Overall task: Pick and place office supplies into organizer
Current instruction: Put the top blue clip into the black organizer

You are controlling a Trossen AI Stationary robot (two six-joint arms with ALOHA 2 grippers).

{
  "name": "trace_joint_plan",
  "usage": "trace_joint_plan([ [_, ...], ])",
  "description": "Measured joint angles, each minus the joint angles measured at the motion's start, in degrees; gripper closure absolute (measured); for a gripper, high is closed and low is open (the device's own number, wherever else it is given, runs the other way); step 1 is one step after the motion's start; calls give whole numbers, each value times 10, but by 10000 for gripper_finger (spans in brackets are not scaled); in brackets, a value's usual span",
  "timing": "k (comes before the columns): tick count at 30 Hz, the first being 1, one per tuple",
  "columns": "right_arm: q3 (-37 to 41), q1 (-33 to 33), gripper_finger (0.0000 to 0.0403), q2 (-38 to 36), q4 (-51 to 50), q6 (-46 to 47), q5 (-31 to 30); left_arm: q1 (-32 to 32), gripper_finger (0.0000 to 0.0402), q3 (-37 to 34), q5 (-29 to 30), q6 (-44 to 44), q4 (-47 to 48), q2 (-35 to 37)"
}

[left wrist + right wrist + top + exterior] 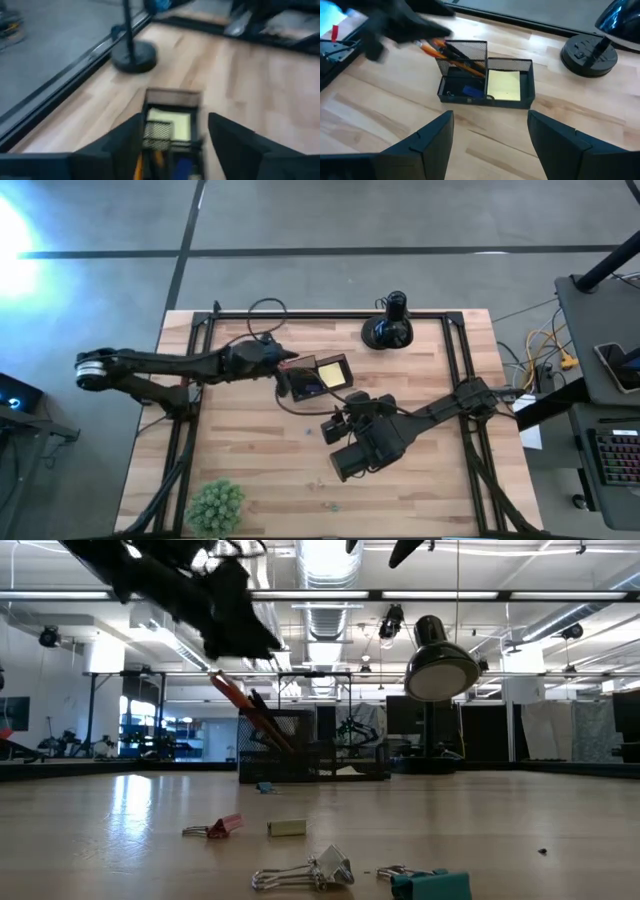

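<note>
Both arms' fingers [432,140] apart

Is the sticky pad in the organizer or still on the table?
In: the sticky pad lies flat in one compartment of the organizer.

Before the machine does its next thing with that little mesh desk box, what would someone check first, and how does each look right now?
1. Left end effector open over the black wire-mesh organizer: ok.
2. Right end effector open and apart from the organizer: ok.
3. Square yellow sticky-note pad flat in its compartment: ok.
4. Orange pencil and pens leaning in the tall compartment: ok.
5. Table cleared of supplies: not ok; metal binder clips and a small pale eraser-like block lie loose.
6. Black round-based desk lamp clear of both arms: ok.
</note>
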State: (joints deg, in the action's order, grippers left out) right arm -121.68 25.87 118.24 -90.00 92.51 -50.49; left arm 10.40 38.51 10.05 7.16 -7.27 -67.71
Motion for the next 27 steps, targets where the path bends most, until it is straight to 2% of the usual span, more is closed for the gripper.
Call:
trace_joint_plan([
  [3, 7, 1, 161, 0, 4, -25, 40, -11, 160, 2, -69, 0, 7, 63],
  [5, 29, 0, 161, -1, 25, -72, 105, -21, 150, 2, -136, 0, 15, 112],
  [7, 68, -8, 166, -2, 69, -123, 172, -34, 148, -1, -171, 10, 63, 160],
  [12, 193, -50, 178, 1, 338, -274, 282, -59, 160, -9, -168, 89, 244, 272],
  [15, 245, -72, 179, 7, 447, -297, 293, -71, 168, -22, -170, 139, 275, 338],
  [18, 267, -90, 177, 18, 484, -321, 301, -78, 173, -40, -159, 175, 268, 383],
  [21, 276, -109, 177, 33, 505, -366, 341, -79, 174, -64, -145, 194, 243, 421],
  [27, 258, -123, 177, 63, 536, -464, 374, -78, 174, -74, -143, 208, 238, 511],
])
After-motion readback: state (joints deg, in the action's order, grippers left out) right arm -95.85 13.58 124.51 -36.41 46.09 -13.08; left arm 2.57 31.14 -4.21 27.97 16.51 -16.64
